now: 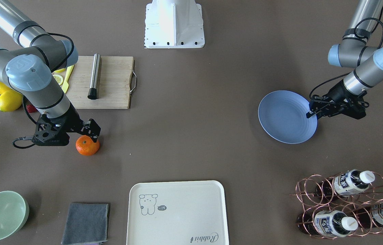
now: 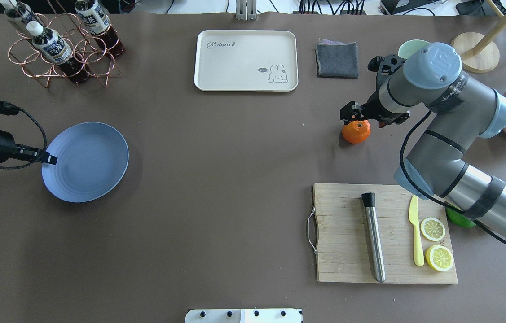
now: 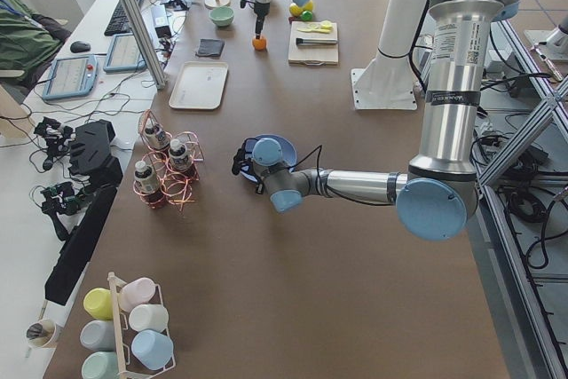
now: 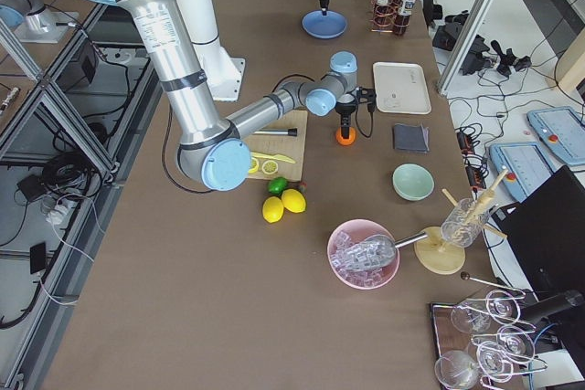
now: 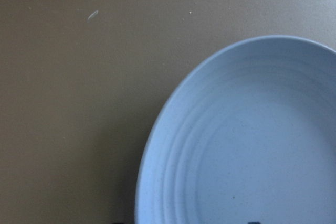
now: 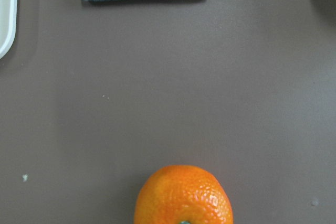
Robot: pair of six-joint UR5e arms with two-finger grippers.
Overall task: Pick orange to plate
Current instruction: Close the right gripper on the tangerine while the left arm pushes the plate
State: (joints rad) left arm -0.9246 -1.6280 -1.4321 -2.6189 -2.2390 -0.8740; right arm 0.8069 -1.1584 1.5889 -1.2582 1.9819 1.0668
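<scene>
The orange (image 1: pixel 87 145) lies on the brown table, also seen as the orange (image 2: pixel 356 131) and low in the right wrist view as the orange (image 6: pixel 184 196). My right gripper (image 1: pixel 92 135) hangs just above its top, right gripper (image 2: pixel 355 118) pointing down, and looks open; its fingertips do not show in the wrist view. The blue-lavender plate (image 1: pixel 284 117) sits far across the table, plate (image 2: pixel 86 163) bare. My left gripper (image 1: pixel 311 114) hovers over the plate's rim, left gripper (image 2: pixel 50 158) narrowed to one tip, partly open and still closing. The plate (image 5: pixel 252 140) fills the lower right of the left wrist view.
A cutting board (image 2: pixel 347 260) holds a metal rod (image 2: pixel 373 235), yellow knife (image 2: pixel 415 233) and lemon halves (image 2: pixel 439 258). A cream tray (image 2: pixel 246 45), grey cloth (image 2: pixel 336 59), mint bowl (image 1: pixel 1 214), bottle rack (image 2: pixel 62 45) and whole lemons (image 1: pixel 7 100) stand around.
</scene>
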